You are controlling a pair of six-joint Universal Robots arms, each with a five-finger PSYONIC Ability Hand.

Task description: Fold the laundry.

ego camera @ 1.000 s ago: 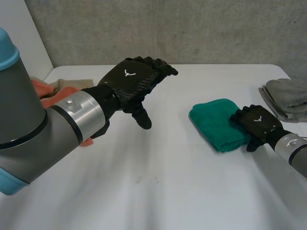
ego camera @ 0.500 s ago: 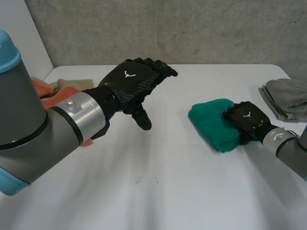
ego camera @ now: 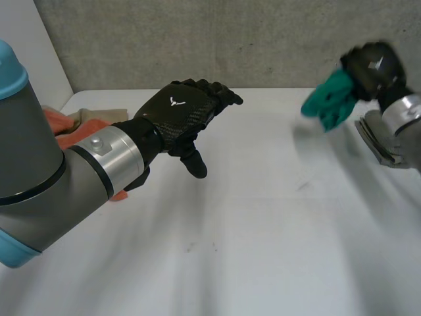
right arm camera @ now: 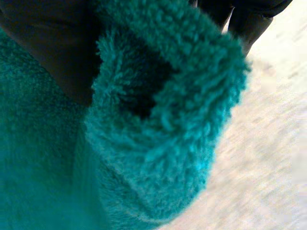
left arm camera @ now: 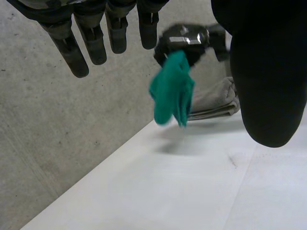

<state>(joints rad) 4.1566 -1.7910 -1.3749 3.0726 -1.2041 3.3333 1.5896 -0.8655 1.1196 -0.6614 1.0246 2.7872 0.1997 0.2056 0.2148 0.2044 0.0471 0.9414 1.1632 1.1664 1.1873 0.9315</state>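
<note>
Your right hand (ego camera: pixel 371 66) has its fingers curled tight on the bunched teal terry towel (ego camera: pixel 329 104). It holds the towel in the air above the white table (ego camera: pixel 263 230), just beside the stack of folded grey cloths (ego camera: pixel 395 135) at the table's right edge. Your left hand (ego camera: pixel 181 115) hangs empty over the table's left half, fingers loosely extended, near the orange and beige cloth pile (ego camera: pixel 69 125).
</note>
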